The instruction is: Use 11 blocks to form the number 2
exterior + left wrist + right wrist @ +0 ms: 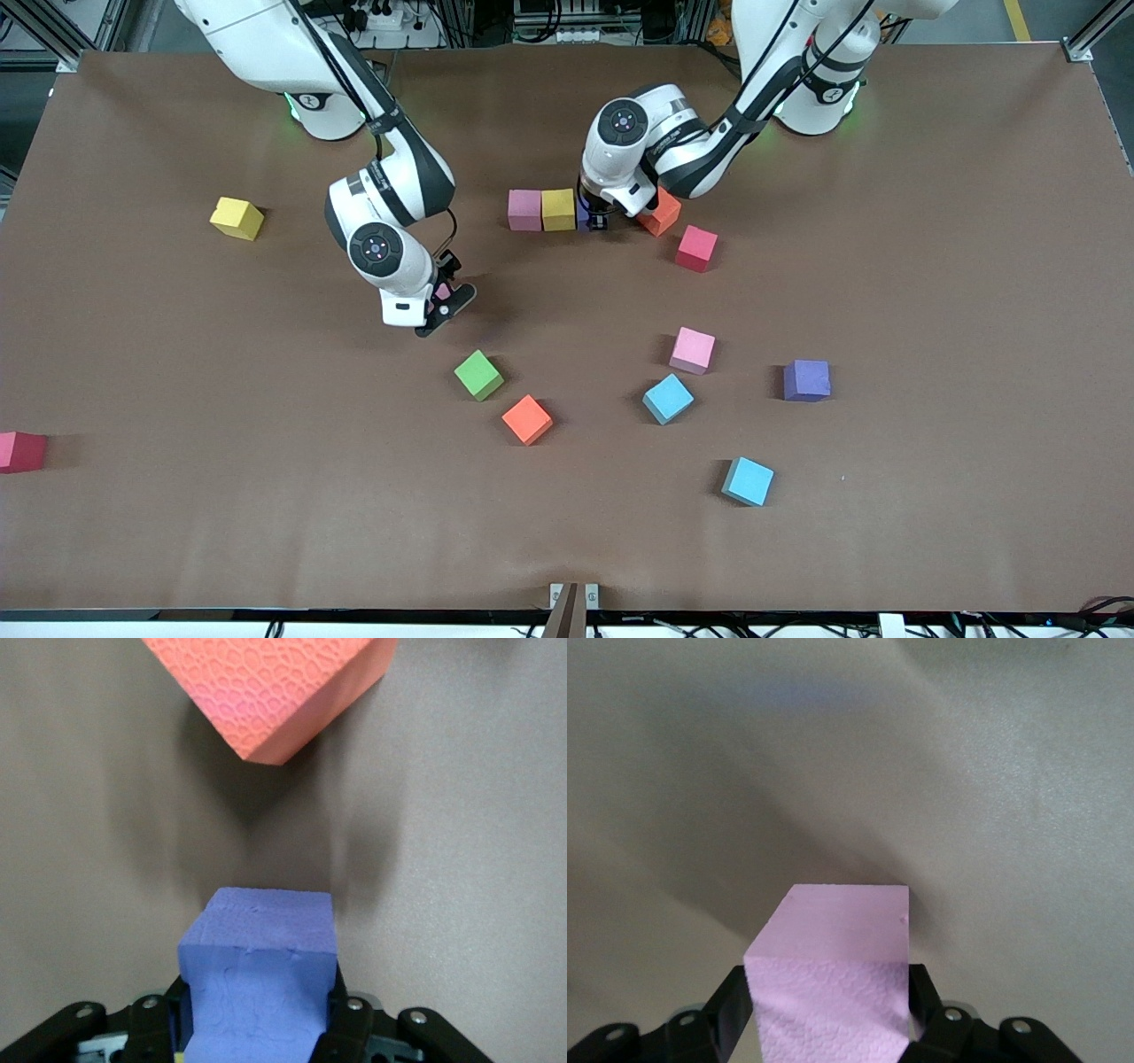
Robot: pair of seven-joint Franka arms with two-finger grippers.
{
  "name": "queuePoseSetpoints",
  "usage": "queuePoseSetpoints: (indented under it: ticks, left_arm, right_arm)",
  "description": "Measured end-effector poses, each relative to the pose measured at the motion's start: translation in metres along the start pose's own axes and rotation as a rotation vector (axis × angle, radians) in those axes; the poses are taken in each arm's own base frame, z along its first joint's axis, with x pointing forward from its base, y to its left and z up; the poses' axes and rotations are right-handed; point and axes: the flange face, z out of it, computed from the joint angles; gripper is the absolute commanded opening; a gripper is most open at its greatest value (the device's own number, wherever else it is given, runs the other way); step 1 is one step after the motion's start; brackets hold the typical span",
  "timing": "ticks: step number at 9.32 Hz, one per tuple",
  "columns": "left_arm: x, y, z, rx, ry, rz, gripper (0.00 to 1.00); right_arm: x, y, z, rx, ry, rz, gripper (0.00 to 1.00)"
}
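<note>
front view, from the right arm's end of the table to the left arm's end, with the started row of blocks as landmark. a red cube (21, 451) lies at the table edge, well apart from the row and nearer the camera. a yellow block (236, 218) sits alone toward the right arm's end, about level with the row. the right gripper (441, 306) is low over bare table, between the row and the green block (478, 375); its fingers (921, 1005) stand on either side of a pink block (833, 979), not yet closed on it, as the right wrist view shows. an orange block (527, 419) lies just beside the green one, nearer the camera.

the row itself: a pink block (524, 210) touching a yellow block (558, 209), and next to that the left gripper (595, 217), clamped on a purple block (259, 979) set down at the row's end. another orange block (663, 213) lies tilted just beside this gripper, with a red cube (696, 248) near it.

nearer the camera than the row: a pink block (692, 350), a light blue block (668, 399), a second light blue block (748, 481), and a purple block (806, 380) toward the left arm's end.

no brand, label or writing can be read on any block.
</note>
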Motion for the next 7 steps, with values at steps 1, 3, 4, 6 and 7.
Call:
queuePoseSetpoints:
  ticks: [1,3,4,6,7]
  left_arm:
    - [-0.002,-0.001,0.001,-0.007,0.005,0.005,0.0]
    - [-0.004,-0.001,0.001,-0.012,0.008,0.009,0.0]
    - [-0.004,-0.001,0.001,-0.012,0.009,0.009,0.0]
    - [-0.005,-0.002,0.001,-0.013,0.011,0.012,0.0]
    - [-0.006,-0.002,0.001,-0.014,0.014,0.015,0.0]
  right_arm:
    - [0.0,0.0,0.005,-0.001,-0.003,-0.002,0.21]
    - [0.001,0.001,0.002,-0.005,0.002,-0.012,0.0]
    - [0.003,0.001,-0.003,-0.011,0.013,-0.056,0.0]
    - [0.009,0.002,-0.022,-0.021,0.036,-0.182,0.0]
    - [0.009,0.002,-0.035,-0.023,0.039,-0.21,0.0]
